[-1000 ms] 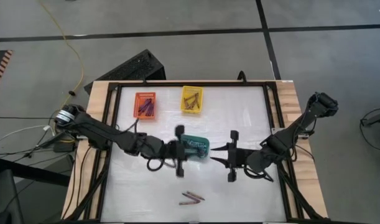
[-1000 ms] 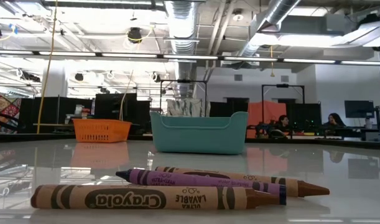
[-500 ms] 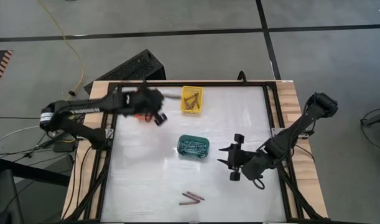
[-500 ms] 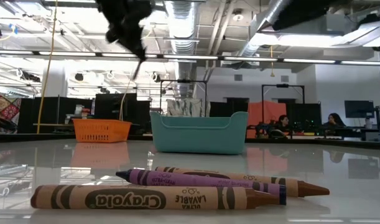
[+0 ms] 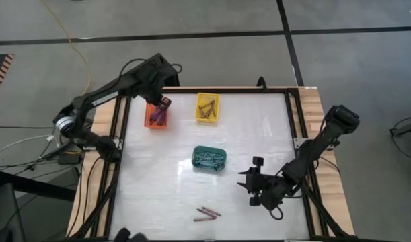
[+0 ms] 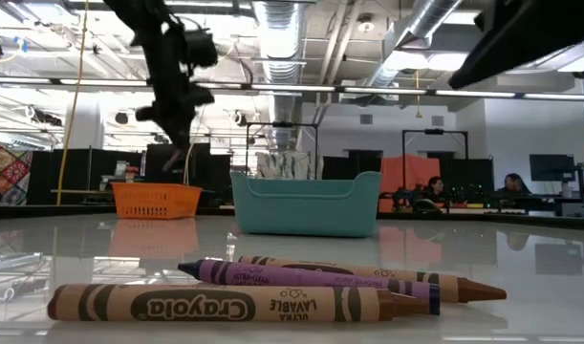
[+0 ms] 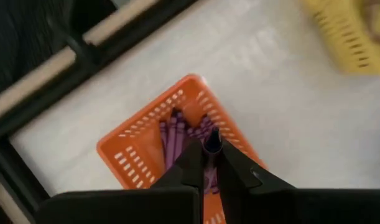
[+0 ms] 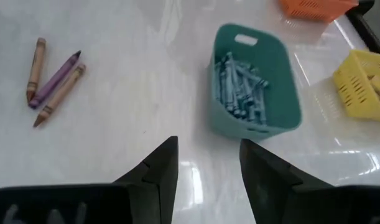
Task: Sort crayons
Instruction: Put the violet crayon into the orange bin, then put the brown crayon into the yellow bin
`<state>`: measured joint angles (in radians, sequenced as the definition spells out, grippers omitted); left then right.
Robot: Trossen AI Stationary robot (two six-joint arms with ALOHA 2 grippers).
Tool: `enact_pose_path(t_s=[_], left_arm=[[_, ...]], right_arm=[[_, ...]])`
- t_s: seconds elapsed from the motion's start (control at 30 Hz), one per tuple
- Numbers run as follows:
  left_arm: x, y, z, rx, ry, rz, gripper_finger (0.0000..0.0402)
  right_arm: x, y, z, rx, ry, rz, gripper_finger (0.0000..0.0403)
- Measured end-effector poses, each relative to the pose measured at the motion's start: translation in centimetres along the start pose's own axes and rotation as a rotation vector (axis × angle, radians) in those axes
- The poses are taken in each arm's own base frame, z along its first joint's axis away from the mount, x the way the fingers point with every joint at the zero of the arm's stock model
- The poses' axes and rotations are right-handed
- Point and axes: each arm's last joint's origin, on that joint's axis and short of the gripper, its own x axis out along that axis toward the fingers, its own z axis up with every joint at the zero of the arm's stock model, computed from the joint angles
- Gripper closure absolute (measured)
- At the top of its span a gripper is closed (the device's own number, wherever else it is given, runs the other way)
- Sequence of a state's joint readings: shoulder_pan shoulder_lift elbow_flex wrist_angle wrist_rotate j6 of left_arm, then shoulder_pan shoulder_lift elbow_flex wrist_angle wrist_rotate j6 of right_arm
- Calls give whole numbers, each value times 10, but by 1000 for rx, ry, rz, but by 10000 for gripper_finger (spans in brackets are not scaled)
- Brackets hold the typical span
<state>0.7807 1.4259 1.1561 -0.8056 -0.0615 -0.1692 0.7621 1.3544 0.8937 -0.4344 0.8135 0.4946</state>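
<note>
Table [image 5: 158, 195]: white glossy top inside a dark frame; it carries three baskets and the loose crayons.
Left arm: reaches to the far left corner; the left gripper [image 7: 206, 163] hangs above the orange basket [image 5: 157, 113].
Left gripper state: fingers pressed together on a purple crayon [image 7: 212, 140], whose end stands out between the tips, over the purple crayons already in the orange basket.
Right arm: enters from the right edge; the right gripper [image 5: 251, 181] sits low over the table, between the green basket [image 5: 209, 158] and the near right side.
Right gripper state: fingers spread, nothing between them.
Green basket: near table centre, holds teal-grey crayons.
Yellow basket [image 5: 207, 107]: far edge, just beside the orange one, holds brownish crayons.
Loose crayons [image 5: 207, 214]: three lie on the near part of the table, two brown-red and one purple, touching or almost touching, well apart from every basket.
Handling: judged light, stiff, paper-wrapped sticks; round, so likely to roll on the glossy top, and brittle under a hard pinch.
Grip point: take one at mid-length, across its short axis, fingers astride. The purple one lies between the two others, so an outer brown-red one looks easier to reach first.
</note>
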Motion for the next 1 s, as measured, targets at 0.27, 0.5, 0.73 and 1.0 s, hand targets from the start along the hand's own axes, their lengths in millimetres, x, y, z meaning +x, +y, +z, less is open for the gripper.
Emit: enact_pose_path(t_s=[0.27, 0.5, 0.73, 1.0], left_arm=[[57, 14, -4, -59, 244, -7, 392], [75, 19, -14, -89, 388, 38, 380], [71, 19, -14, -108, 381, 56, 286], [32, 3, -12, -34, 256, -13, 220]], right_arm=[[3, 16, -13, 22, 33, 9, 235], [3, 20, -16, 30, 36, 17, 235], [3, 21, -15, 44, 31, 19, 235], [4, 23, -15, 47, 41, 53, 235]])
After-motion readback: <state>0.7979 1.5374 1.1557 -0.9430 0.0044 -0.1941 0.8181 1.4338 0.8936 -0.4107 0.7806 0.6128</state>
